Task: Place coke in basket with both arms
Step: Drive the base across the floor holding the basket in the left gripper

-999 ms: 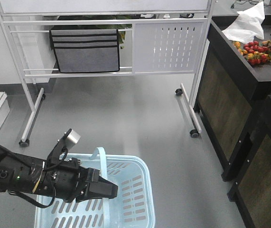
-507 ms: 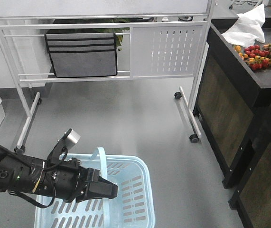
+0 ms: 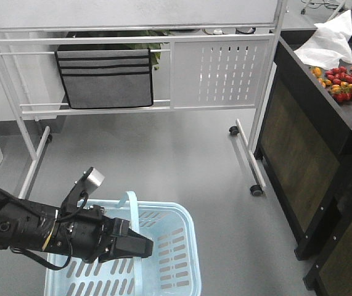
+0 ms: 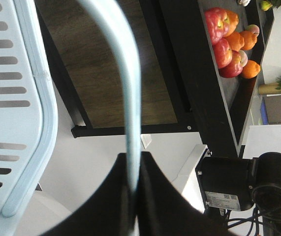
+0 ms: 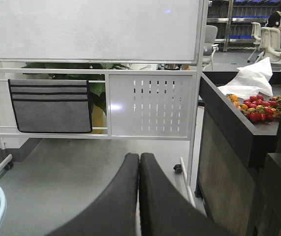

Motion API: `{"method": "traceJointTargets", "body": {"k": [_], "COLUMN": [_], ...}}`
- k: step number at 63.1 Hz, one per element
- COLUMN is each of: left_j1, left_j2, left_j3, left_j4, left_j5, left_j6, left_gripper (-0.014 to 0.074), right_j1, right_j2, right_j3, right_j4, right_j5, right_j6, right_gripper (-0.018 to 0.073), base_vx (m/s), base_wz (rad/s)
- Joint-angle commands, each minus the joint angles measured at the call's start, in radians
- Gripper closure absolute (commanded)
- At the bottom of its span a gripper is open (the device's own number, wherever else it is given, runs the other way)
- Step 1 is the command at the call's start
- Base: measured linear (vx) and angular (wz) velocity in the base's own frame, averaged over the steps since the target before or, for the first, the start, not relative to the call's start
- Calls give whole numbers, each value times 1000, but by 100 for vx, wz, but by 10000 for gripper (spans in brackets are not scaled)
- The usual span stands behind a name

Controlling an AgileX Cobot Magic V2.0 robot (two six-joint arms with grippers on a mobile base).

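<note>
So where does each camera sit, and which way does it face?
Front view: high on the robot, looking down and ahead at the basket and whiteboard stand; left arm shows.
Left wrist view: on that arm, looking along the left end effector, shut on the basket handle.
Right wrist view: on the right wrist, facing the stand over the shut, empty right end effector.
Front and right wrist views share the stand and fruit counter.

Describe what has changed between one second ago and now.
The whiteboard stand, its grey pouch and the black counter slid down and spread outward in the front view, so the base seems to be rolling forward. Nothing was grasped or released. The left gripper stays shut on the basket handle.
</note>
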Motion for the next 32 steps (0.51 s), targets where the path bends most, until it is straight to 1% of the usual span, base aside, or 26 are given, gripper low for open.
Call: {"method": "traceJointTargets", "body": {"k": [1, 32], "left_j1": [-7, -7], "left_j2": [-45, -45], "left_j3": [-20, -20], "left_j4": [-63, -63], "left_j5": [-45, -45], "left_j6": [7, 7], "left_gripper": [601, 601], "right_j1": [-1, -1], "right_j2": [-14, -14], "right_j3": [19, 19], "right_j4": [-4, -4], "right_j5": [-73, -73], "right_j6": [0, 0], "right_gripper": [569, 569], "base_vx": [15, 13], "base_wz": [1, 1]}}
